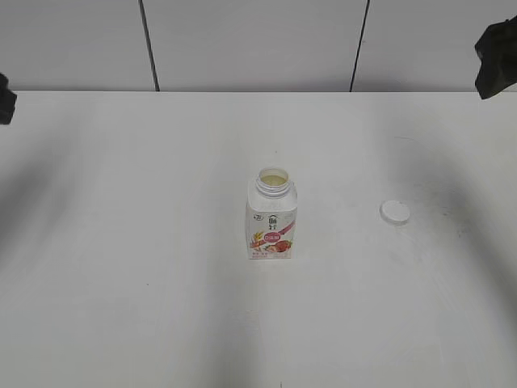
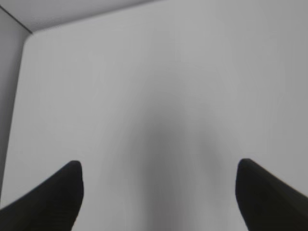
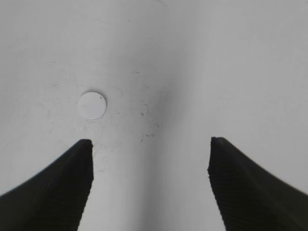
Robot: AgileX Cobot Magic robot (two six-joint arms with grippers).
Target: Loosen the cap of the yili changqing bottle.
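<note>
The right gripper is seen with its dark ribbed fingers spread wide and nothing held between them; bare white tabletop is framed in the gap. The surface below it is matte white and marked with small dark scuffs and specks. Ahead of the left finger of this gripper, apart from it, the cap is seen lying flat on the table as a small white disc. In the exterior view the same cap lies alone, well apart from the bottle, and only a black part of the right arm is shown at the upper right edge.

The left gripper is likewise spread open and empty, and only plain white tabletop, softly shadowed, is seen beyond it, with the table's edge and a grey wall at the far left of that view.

The yili changqing bottle is not caught by either wrist camera. In the exterior view it stands upright near the middle of the table, between the two arms and far from both. Its wide neck is uncovered and a pale liquid is visible inside. The body is white and squat, with black lettering above a pink-red fruit label.

Behind the table, a pale panelled wall with dark vertical seams is seen
</note>
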